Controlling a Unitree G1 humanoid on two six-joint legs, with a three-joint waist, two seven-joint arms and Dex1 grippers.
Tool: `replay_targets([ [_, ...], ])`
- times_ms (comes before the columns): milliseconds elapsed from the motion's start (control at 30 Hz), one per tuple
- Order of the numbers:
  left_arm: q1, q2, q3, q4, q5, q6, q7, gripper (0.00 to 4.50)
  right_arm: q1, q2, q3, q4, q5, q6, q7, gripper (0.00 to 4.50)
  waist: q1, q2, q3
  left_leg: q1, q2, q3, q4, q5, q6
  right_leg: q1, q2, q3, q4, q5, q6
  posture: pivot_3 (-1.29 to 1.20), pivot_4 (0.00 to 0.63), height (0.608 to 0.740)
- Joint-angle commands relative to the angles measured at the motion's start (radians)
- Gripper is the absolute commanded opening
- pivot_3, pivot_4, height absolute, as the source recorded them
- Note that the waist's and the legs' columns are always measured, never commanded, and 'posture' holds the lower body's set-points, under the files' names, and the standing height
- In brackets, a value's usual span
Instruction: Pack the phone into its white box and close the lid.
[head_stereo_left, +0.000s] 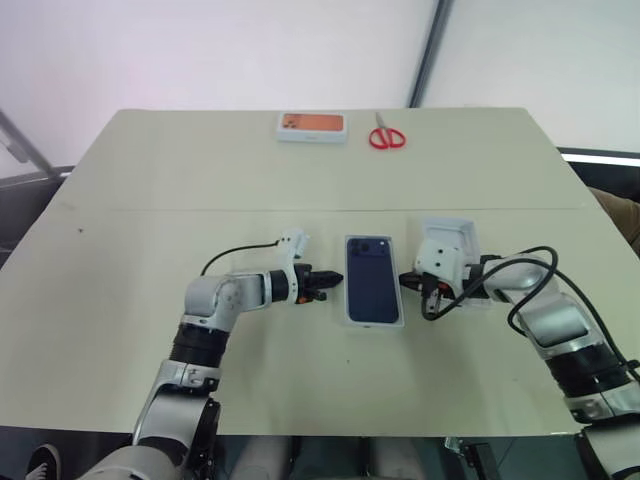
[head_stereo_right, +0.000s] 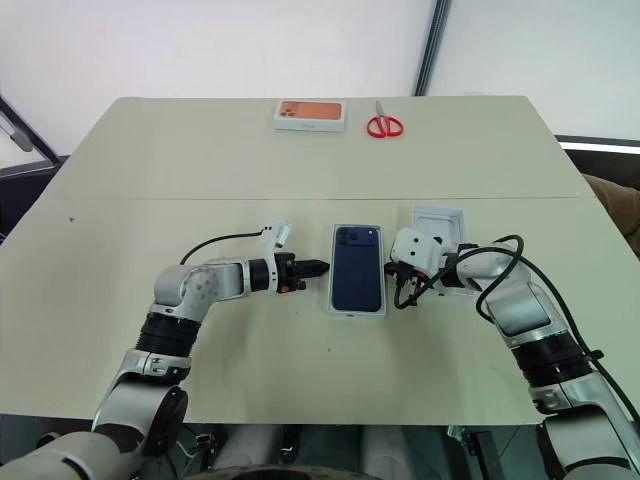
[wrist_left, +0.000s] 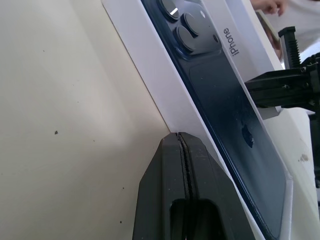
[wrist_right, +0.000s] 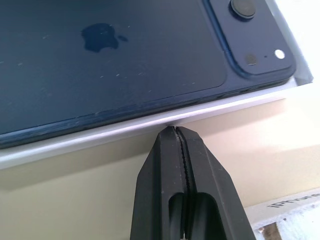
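Note:
The dark navy phone (head_stereo_left: 372, 278) lies back up inside the white box (head_stereo_left: 373, 322), a shallow tray near the table's front middle. My left gripper (head_stereo_left: 335, 282) is shut, and in the left wrist view its tip (wrist_left: 179, 135) is at the box's left rim (wrist_left: 150, 65). My right gripper (head_stereo_left: 405, 281) is also shut. In the right wrist view its tip (wrist_right: 173, 130) meets the box's right rim (wrist_right: 100, 135) beside the phone (wrist_right: 125, 60). The lid (head_stereo_left: 455, 240) lies open side up just right of the box, partly hidden behind my right wrist.
An orange-topped white box (head_stereo_left: 311, 126) and red scissors (head_stereo_left: 387, 136) lie at the table's far edge. The beige table (head_stereo_left: 150, 200) is bare on the left side and between the far items and the phone.

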Motion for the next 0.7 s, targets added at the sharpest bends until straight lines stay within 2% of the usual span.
replay_targets([
  [33, 0.01, 0.034, 0.022, -0.049, -0.022, 0.021, -0.022, 0.03, 0.025, -0.037, -0.04, -0.036, 0.022, -0.003, 0.014, 0.02, 0.0, 0.0, 0.0, 0.0, 0.0, 0.0, 0.0, 0.0, 0.0, 0.0, 0.0, 0.0, 0.0, 0.0, 0.0, 0.0, 0.15, 0.74],
  [367, 0.055, 0.185, 0.078, -0.133, -0.033, -0.022, -0.102, 0.03, 0.097, -0.088, -0.101, -0.093, 0.063, 0.03, 0.016, 0.02, 0.0, 0.0, 0.0, 0.0, 0.0, 0.0, 0.0, 0.0, 0.0, 0.0, 0.0, 0.0, 0.0, 0.0, 0.0, 0.0, 0.15, 0.74],
  [500, 0.068, 0.251, 0.099, -0.163, -0.027, -0.091, -0.162, 0.03, 0.117, -0.091, -0.131, -0.112, 0.083, 0.048, -0.002, 0.02, 0.0, 0.0, 0.0, 0.0, 0.0, 0.0, 0.0, 0.0, 0.0, -0.001, 0.0, 0.0, 0.0, 0.0, 0.0, 0.0, 0.15, 0.74],
  [600, 0.08, 0.288, 0.118, -0.177, -0.046, -0.11, -0.21, 0.03, 0.097, -0.05, -0.172, -0.158, 0.169, 0.177, -0.02, 0.02, 0.0, 0.0, 0.0, 0.0, 0.001, 0.0, -0.001, 0.0, 0.0, -0.001, 0.0, 0.0, 0.0, 0.0, 0.0, 0.0, 0.15, 0.74],
  [633, 0.085, 0.302, 0.128, -0.177, -0.05, -0.131, -0.234, 0.26, 0.079, -0.031, -0.194, -0.171, 0.204, 0.254, -0.043, 0.0, -0.001, 0.0, 0.0, 0.0, 0.001, 0.0, -0.001, 0.0, 0.0, -0.001, 0.0, 0.0, 0.0, 0.0, 0.0, 0.0, 0.15, 0.74],
  [700, 0.088, 0.324, 0.145, -0.175, -0.052, -0.168, -0.264, 0.86, 0.056, -0.025, -0.221, -0.2, 0.243, 0.334, -0.065, 0.55, -0.002, 0.001, 0.001, 0.0, 0.002, 0.0, -0.001, 0.0, 0.0, -0.001, 0.0, 0.0, 0.0, 0.0, 0.0, 0.0, 0.15, 0.74],
])
